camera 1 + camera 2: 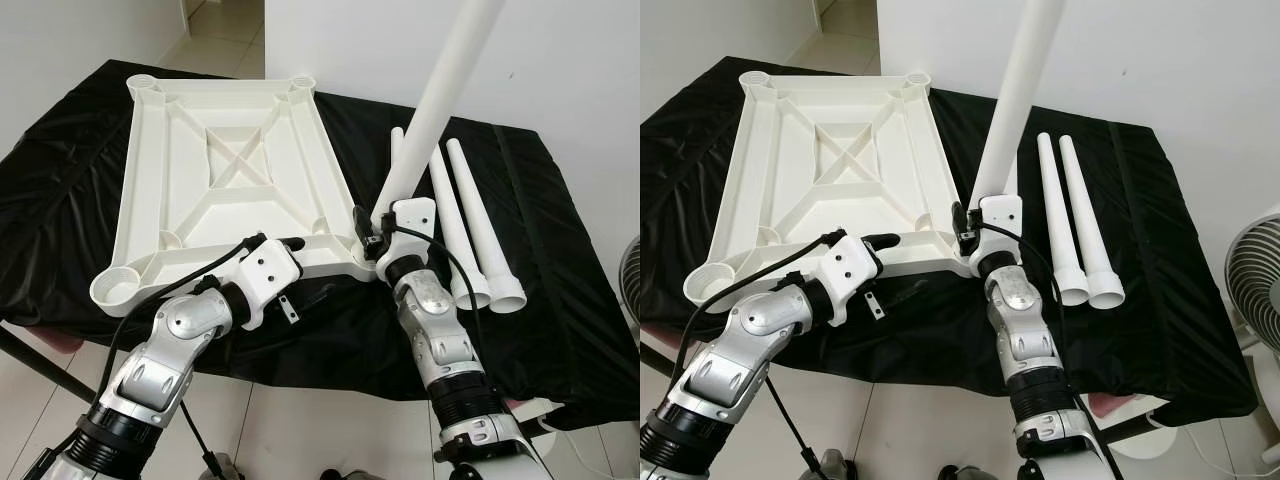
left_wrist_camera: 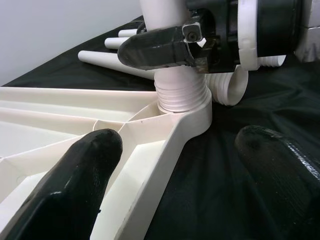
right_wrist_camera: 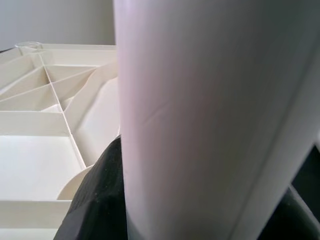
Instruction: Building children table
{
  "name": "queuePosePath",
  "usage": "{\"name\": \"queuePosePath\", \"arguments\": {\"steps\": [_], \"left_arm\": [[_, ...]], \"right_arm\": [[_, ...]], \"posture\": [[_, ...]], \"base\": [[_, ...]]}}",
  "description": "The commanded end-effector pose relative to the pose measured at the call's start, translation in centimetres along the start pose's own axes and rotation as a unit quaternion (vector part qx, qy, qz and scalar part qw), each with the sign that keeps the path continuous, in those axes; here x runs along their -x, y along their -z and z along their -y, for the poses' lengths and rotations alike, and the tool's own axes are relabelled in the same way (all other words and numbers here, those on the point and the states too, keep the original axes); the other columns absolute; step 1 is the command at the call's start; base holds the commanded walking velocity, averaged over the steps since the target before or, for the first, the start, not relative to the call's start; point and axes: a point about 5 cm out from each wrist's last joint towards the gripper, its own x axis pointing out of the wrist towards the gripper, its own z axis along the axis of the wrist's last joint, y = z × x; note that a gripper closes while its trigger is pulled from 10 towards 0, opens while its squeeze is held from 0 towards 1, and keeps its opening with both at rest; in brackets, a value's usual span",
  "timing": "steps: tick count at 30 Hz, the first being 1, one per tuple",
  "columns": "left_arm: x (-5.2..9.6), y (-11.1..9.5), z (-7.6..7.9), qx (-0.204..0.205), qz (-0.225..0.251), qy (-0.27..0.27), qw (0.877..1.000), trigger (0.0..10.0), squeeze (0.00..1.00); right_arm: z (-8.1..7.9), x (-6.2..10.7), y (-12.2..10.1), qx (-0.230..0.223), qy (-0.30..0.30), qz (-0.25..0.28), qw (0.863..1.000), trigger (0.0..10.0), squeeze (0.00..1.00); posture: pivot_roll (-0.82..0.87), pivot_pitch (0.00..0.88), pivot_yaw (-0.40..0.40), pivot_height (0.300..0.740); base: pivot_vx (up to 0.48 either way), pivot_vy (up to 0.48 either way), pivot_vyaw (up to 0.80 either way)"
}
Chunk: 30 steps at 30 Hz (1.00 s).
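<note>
The white plastic table top [image 1: 230, 170] lies upside down on a black-draped table. One white leg [image 1: 440, 100] stands tilted in the top's near right corner socket, threaded end [image 2: 180, 92] entering the socket. My right gripper [image 1: 372, 235] is shut on this leg just above the socket; the leg [image 3: 200, 120] looms close in the right wrist view. My left gripper [image 1: 285, 250] is open, straddling the top's near edge left of that corner: one finger [image 2: 75, 190] over the ribbed underside, the other [image 2: 280, 170] over the cloth.
Two spare white legs [image 1: 480, 230] lie side by side on the black cloth [image 1: 560, 280] right of the upright leg, a third [image 1: 397, 140] partly behind it. A fan [image 1: 1255, 290] stands at the far right. White walls rise behind the table.
</note>
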Motion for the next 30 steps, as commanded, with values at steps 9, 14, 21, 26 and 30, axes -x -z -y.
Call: {"name": "queuePosePath", "arguments": {"steps": [9, 14, 21, 26, 30], "left_arm": [[-0.2, -0.1, 0.7, 0.001, 0.002, 0.021, 1.0, 10.0, 0.0], [-0.2, 0.0, 0.7, 0.001, 0.001, 0.022, 1.0, 10.0, 0.0], [-0.2, 0.0, 0.7, 0.0, 0.002, 0.022, 1.0, 10.0, 0.0], [-0.3, 0.0, 0.7, -0.001, 0.003, 0.022, 1.0, 10.0, 0.0], [-0.3, -0.1, 0.7, -0.001, 0.003, 0.021, 1.0, 10.0, 0.0]], "right_arm": [[0.8, 0.8, 1.8, 0.002, 0.142, -0.042, 0.989, 10.0, 0.0], [-0.1, 1.0, 1.9, -0.011, 0.133, -0.045, 0.99, 10.0, 0.0], [-0.1, 0.9, 1.6, -0.019, 0.107, -0.026, 0.994, 10.0, 1.0], [0.0, 0.8, 1.0, -0.028, 0.077, -0.002, 0.997, 10.0, 1.0], [0.1, 0.6, 0.3, -0.046, 0.034, 0.02, 0.998, 10.0, 1.0]], "posture": [[0.22, 0.089, -0.091, 0.74], [0.22, 0.084, -0.09, 0.74], [0.22, 0.071, -0.092, 0.74], [0.22, 0.066, -0.092, 0.74], [0.22, 0.065, -0.093, 0.74]], "base": [[0.0, 0.0, 0.0], [0.0, 0.0, 0.0], [0.0, 0.0, 0.0], [0.0, 0.0, 0.0], [0.0, 0.0, 0.0]]}}
